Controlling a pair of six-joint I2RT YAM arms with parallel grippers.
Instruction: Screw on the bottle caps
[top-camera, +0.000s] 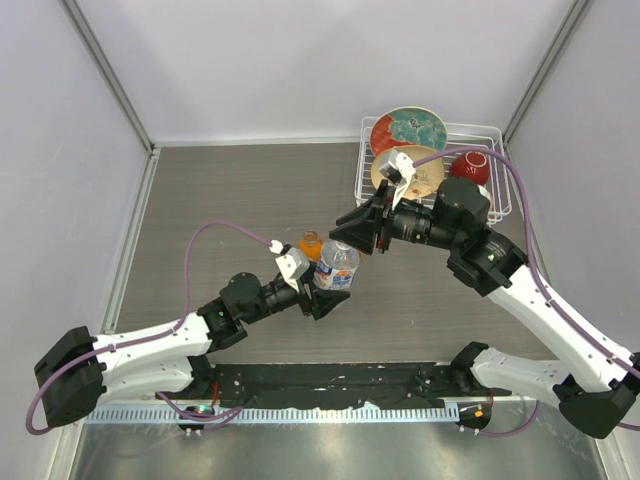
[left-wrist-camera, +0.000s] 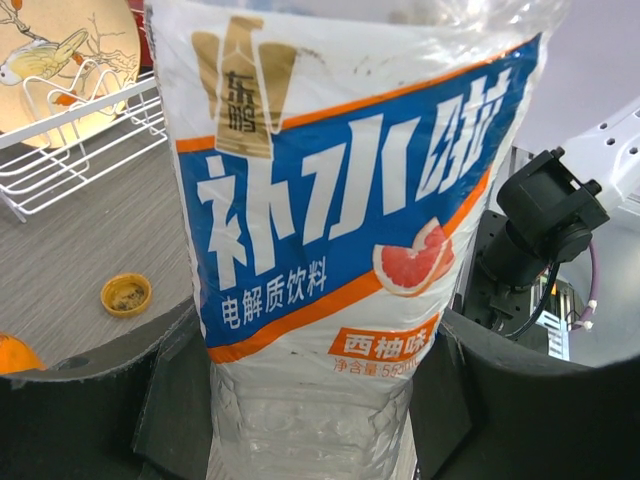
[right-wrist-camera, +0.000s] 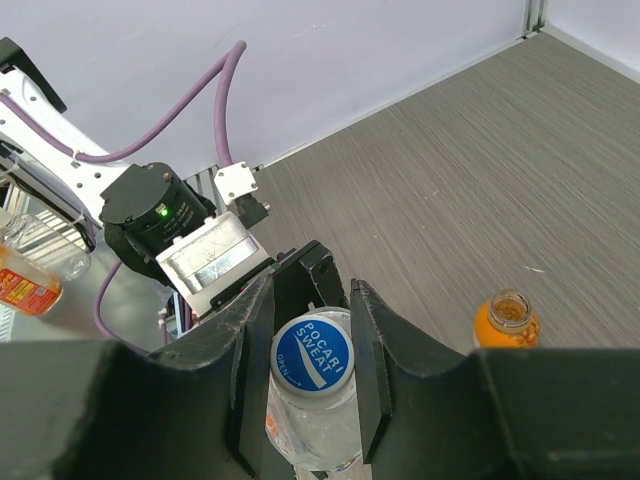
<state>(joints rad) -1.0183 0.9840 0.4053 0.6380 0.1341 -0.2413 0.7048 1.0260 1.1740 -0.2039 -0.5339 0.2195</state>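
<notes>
My left gripper (top-camera: 322, 288) (left-wrist-camera: 312, 410) is shut on the lower body of the clear water bottle (top-camera: 337, 268) (left-wrist-camera: 340, 200) and holds it upright above the table. Its label is blue, white and orange. My right gripper (top-camera: 352, 238) (right-wrist-camera: 313, 340) is over the bottle's neck, with its fingers closed on both sides of the bottle's cap (right-wrist-camera: 313, 357), which is white with a blue printed top. The squat orange bottle (top-camera: 310, 243) (right-wrist-camera: 507, 322) stands open just beside it. The amber cap (left-wrist-camera: 126, 294) lies on the table, seen only in the left wrist view.
A white wire rack (top-camera: 480, 205) (left-wrist-camera: 80, 150) at the back right holds patterned plates (top-camera: 408, 130) and a red bowl (top-camera: 470, 167). Both arms crowd the table's middle. Grey walls enclose the table on three sides.
</notes>
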